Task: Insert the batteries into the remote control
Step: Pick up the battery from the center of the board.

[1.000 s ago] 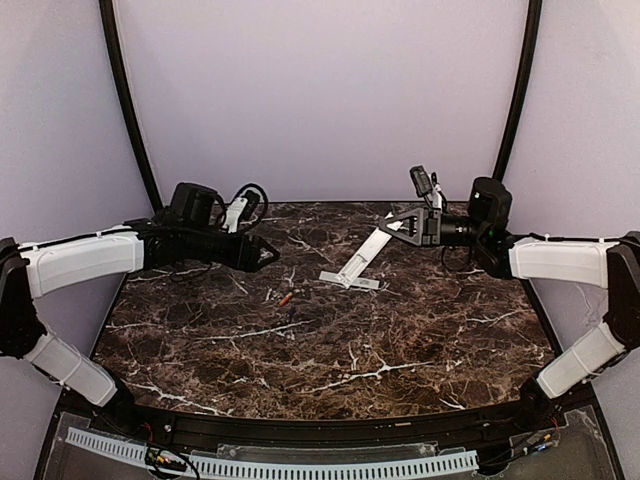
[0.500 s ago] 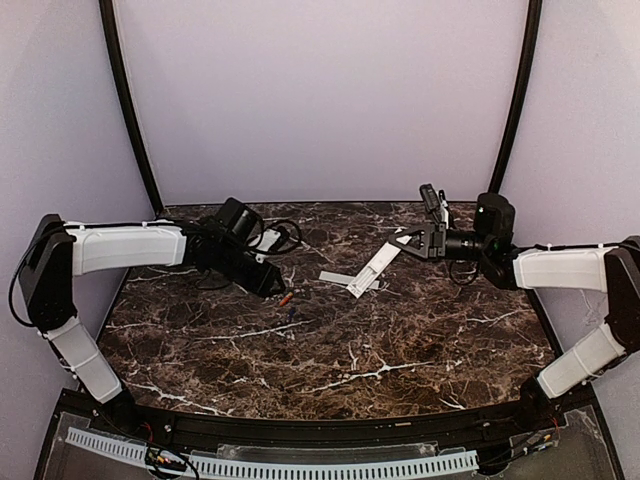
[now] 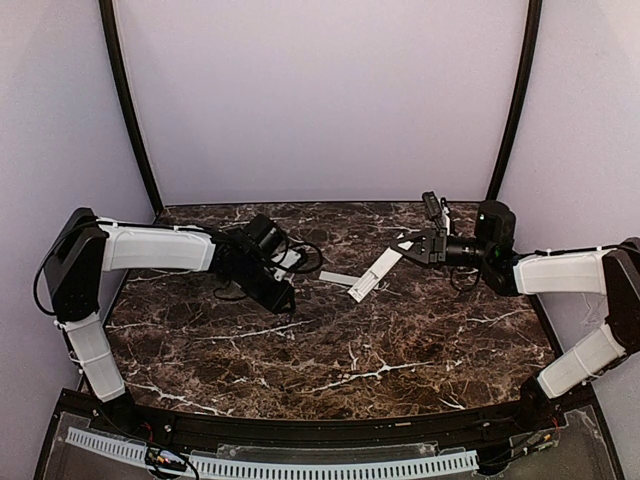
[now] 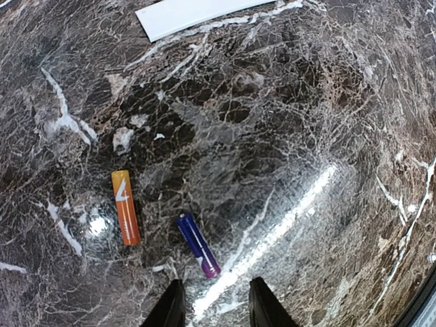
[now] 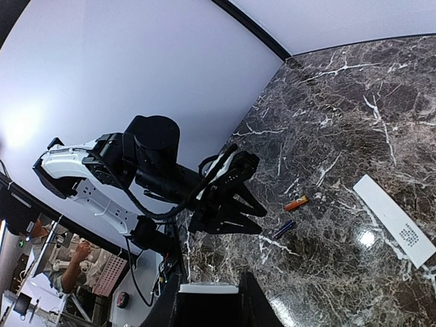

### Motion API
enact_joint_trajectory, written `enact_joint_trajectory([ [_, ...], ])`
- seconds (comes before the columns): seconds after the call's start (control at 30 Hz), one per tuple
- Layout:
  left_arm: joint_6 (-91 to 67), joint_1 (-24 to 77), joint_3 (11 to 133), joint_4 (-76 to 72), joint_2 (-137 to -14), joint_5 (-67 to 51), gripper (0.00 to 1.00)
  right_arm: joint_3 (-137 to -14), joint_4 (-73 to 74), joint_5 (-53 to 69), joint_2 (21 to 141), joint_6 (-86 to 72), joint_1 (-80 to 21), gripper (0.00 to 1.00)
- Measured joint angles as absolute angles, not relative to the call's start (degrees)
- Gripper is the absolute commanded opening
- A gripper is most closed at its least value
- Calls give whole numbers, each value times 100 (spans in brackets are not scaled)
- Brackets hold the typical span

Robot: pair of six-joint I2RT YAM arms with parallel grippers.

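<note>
The red-orange battery (image 4: 125, 216) and the blue-purple battery (image 4: 199, 245) lie side by side on the dark marble table; both also show in the right wrist view, orange (image 5: 296, 203) and blue-purple (image 5: 284, 228). My left gripper (image 4: 216, 310) is open and hovers just above them, the blue-purple one just ahead of its fingertips. In the top view the left gripper (image 3: 285, 300) hides both batteries. My right gripper (image 3: 408, 246) is shut on the upper end of the white remote control (image 3: 372, 275), which tilts down with its lower end at the table. Its white edge (image 5: 208, 288) shows between the fingers.
A flat white strip, apparently the battery cover (image 3: 335, 277), lies on the table left of the remote's lower end; it also shows in the left wrist view (image 4: 197, 10) and the right wrist view (image 5: 395, 219). Purple walls and black poles enclose the table (image 3: 400, 350).
My left arm has swung right and down from the back left until its gripper is over the batteries. My right gripper has lowered the remote a little, shifting its lower end right.
</note>
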State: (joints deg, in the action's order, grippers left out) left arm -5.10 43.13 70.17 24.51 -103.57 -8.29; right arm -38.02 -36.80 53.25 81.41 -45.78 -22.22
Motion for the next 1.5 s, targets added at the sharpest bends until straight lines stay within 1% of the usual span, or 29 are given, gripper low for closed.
enact_joint_trajectory([
  [0.3, -360, 4097, 7695, 2792, -10669, -506, 31, -3795, -3728, 5301, 8143, -4600, -2220, 0],
  [0.5, -196, 3874, 7887, 3035, -10879, -386, 31, -3780, -3791, 5304, 8178, -4628, -2213, 0],
  [0.83, 89, 3863, 8053, 3151, -11290, -458, 31, -3752, -3997, 5332, 8348, -4731, -2176, 0],
  [1.3, 161, 3892, 8143, 3157, -11649, -478, 17, -3658, -4270, 5406, 8527, -4853, -2130, 0],
  [1.4, 193, 3933, 8149, 3159, -11673, -416, 11, -3610, -4383, 5413, 8619, -4895, -2130, 0],
  [1.47, 235, 3972, 8184, 3155, -11697, -349, 6, -3570, -4473, 5413, 8683, -4956, -2130, 0],
  [1.5, 237, 3988, 8187, 3155, -11701, -349, 2, -3544, -4528, 5417, 8718, -4993, -2130, 0],
])
